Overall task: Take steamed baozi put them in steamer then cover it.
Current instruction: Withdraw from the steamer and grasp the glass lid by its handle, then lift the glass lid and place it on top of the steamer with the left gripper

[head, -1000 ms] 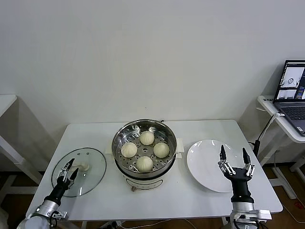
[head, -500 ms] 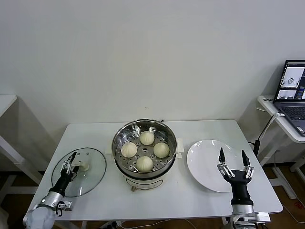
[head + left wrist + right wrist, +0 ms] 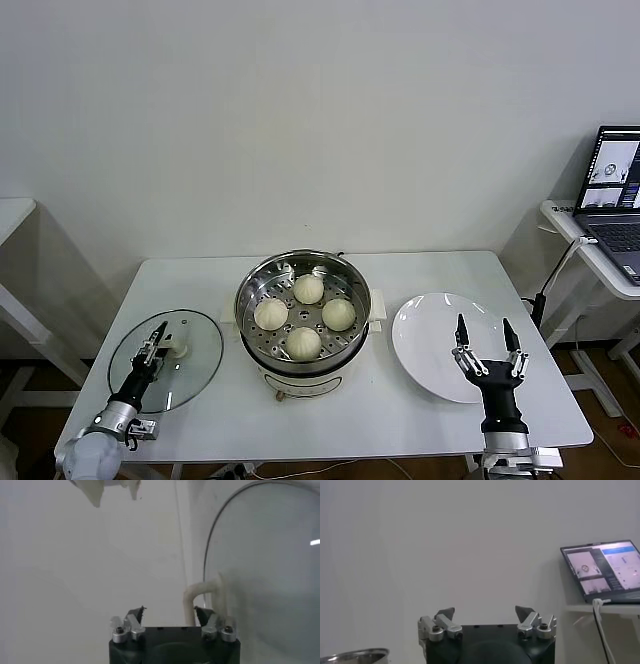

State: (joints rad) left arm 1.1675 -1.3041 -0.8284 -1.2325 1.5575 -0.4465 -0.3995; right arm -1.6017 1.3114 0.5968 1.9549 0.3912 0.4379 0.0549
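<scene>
At the middle of the white rectangular table (image 3: 200,285) stands the large round stainless-steel steamer (image 3: 303,305), shiny-walled, with a perforated tray bottom and a white base with side handles. Four small cream-white pleated baozi (image 3: 308,289) sit inside it in a diamond, close together on the holed tray. To the steamer's left, flat on the table, lies the round clear glass cover (image 3: 170,358) with a thin metal rim and a small white rectangular handle (image 3: 177,348); the pot is uncovered.

Reaching up from the table's near left edge, the left gripper (image 3: 153,339) lies low over the cover, its tips at the handle. Its wrist view shows the fingers partly drawn in, one on each side of the white handle (image 3: 202,594), but whether they press on it I cannot tell.

By the near right edge, the right gripper (image 3: 484,343) stands upright with its dark fingers spread wide and nothing between them, over the near part of the flat white round plate (image 3: 425,335), which is smooth and glossy.
</scene>
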